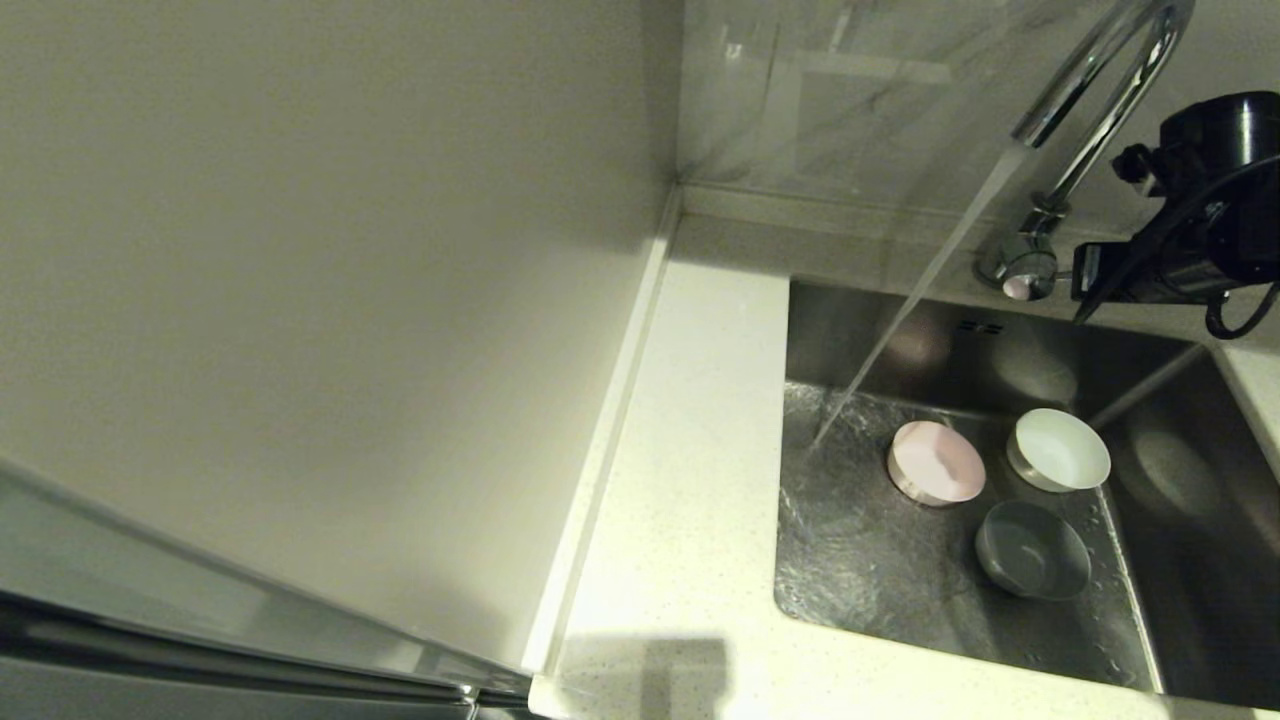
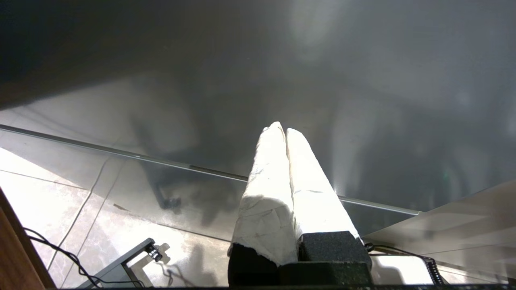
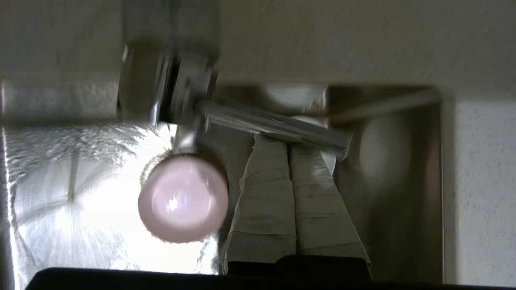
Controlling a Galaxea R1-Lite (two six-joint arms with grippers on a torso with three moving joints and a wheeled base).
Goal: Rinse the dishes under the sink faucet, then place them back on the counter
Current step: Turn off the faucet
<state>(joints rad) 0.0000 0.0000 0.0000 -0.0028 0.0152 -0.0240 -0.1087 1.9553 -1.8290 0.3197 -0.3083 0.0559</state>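
Observation:
Three bowls sit in the steel sink (image 1: 850,330): a pale pink one (image 1: 937,462), a white one (image 1: 1060,450) and a dark grey one (image 1: 1033,549). Water streams (image 1: 920,290) from the chrome gooseneck faucet (image 1: 1100,90) onto the basin floor left of the pink bowl. My right arm (image 1: 1200,230) reaches in beside the faucet base. In the right wrist view my right gripper (image 3: 288,141) is shut, its taped tips against the straight lever (image 3: 278,127), with the pink bowl (image 3: 183,199) below. My left gripper (image 2: 282,129) is shut and empty, parked away from the sink.
The white speckled counter (image 1: 690,450) runs along the sink's left side and front, bordered by a raised edge strip (image 1: 610,430) and a cream wall panel (image 1: 300,250). The left wrist view shows a grey panel and tiled floor (image 2: 60,201).

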